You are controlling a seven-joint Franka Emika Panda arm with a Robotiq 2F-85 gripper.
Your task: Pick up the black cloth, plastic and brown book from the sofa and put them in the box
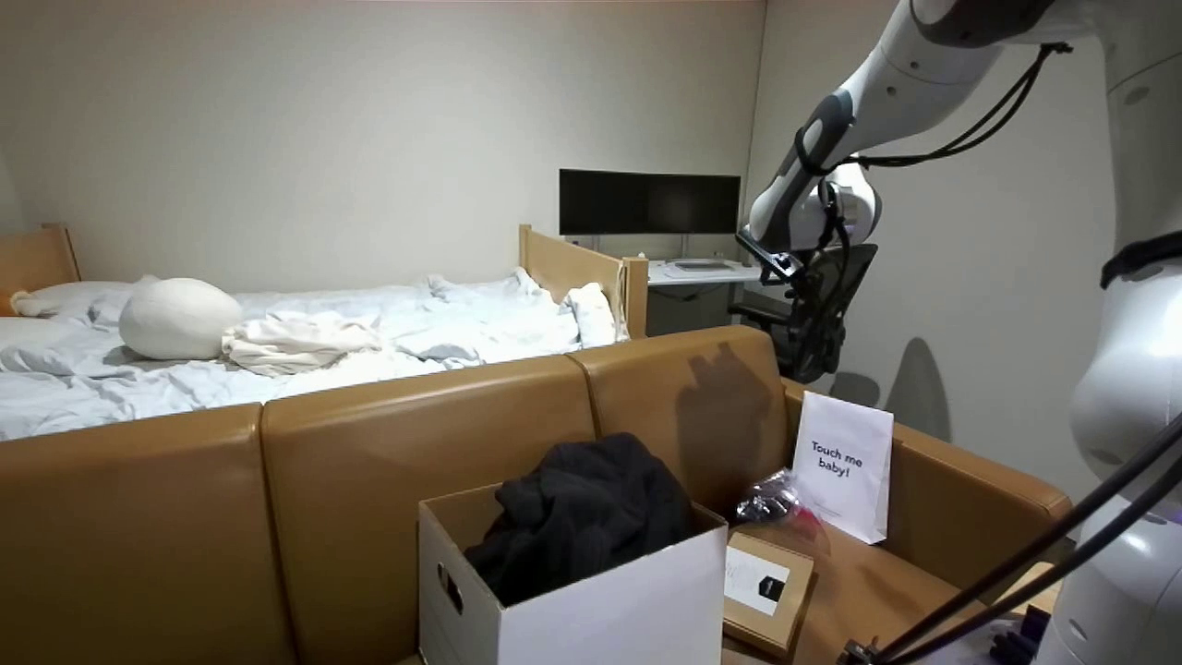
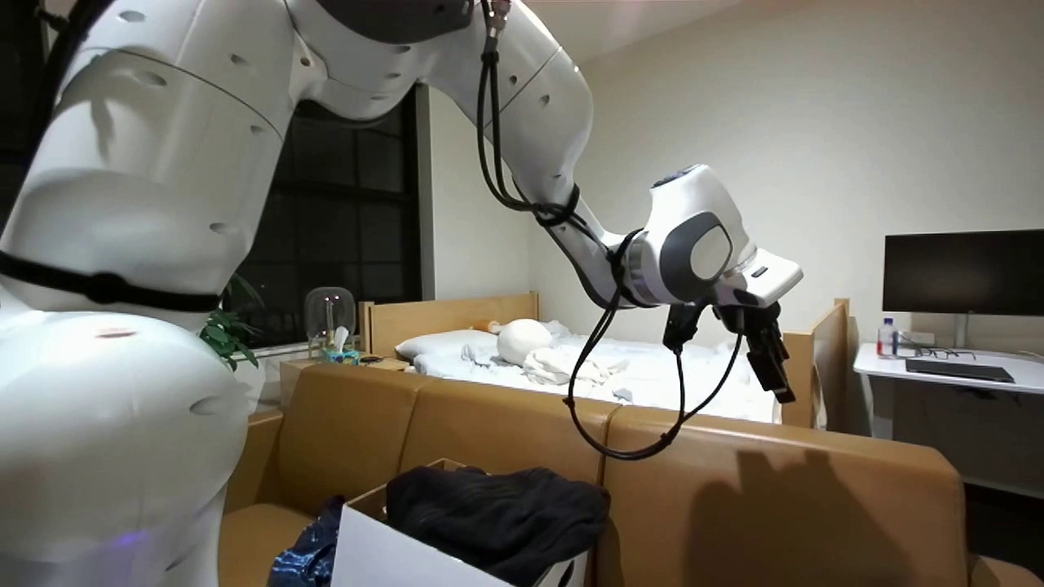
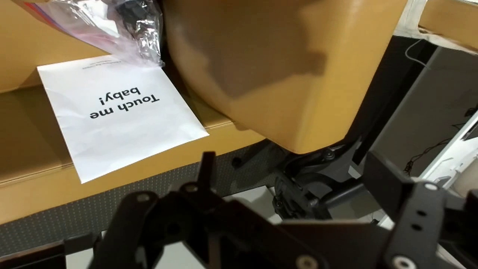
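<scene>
One down, two to go, by the look of it! The black cloth is in the white cardboard box, heaped up above its rim. Out on the brown sofa, just right of the box, lies the brown book; just beyond it on the far side sits the clear plastic zip bag — neither is boxed yet. And the gripper hangs high at the sofa's right end, jaws wide apart, nothing between them. The white paper bag stands near there too — but the task doesn't ask for it. That bulky cloth may leave the last two little room.
</scene>
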